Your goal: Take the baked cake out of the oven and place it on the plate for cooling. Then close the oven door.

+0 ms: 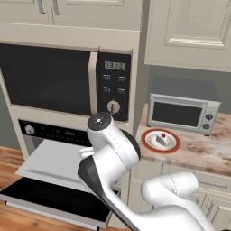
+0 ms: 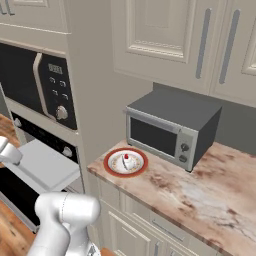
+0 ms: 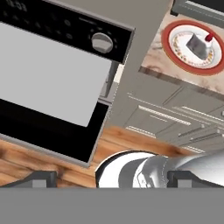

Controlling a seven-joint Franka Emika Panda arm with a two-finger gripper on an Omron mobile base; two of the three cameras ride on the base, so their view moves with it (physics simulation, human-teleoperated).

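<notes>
Above wood floor (image 3: 131,140); hand (image 3: 111,178) wide, empty

A wide red-orange rim and a white centre are seen on the plate (image 1: 147,142). The baked cake (image 1: 162,140) is coloured white and topped by a red cherry. The bench (image 2: 210,195) is patterned in mottled beige and brown marble. The oven door (image 1: 31,194) is glazed in black and framed in grey. The tray (image 1: 54,162) is shown in plain pale grey. The floor (image 3: 52,166) is grained in orange-brown wood.
</notes>
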